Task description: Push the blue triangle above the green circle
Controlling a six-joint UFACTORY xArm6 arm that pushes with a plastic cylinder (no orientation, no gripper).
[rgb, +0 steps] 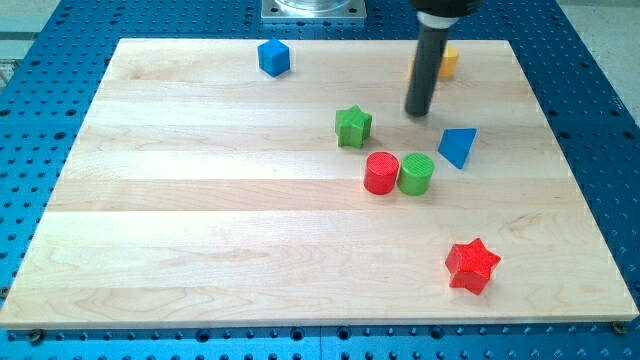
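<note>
Blue triangle right of green circle; my tip up-left; no jaws, no writing

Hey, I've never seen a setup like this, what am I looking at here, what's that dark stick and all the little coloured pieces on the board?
This is a single camera picture looking down at a slant on a wooden board lying on a blue perforated table. The dark stick is the end of a robot arm. It has no hand and holds nothing; its lower end, my tip, only pushes blocks. The blocks are a blue cube, a green star, a red cylinder touching a green cylinder, a blue triangle, a red star, and a yellow block partly hidden behind the rod. The tip stands between the green star and the blue triangle, touching neither.
</note>
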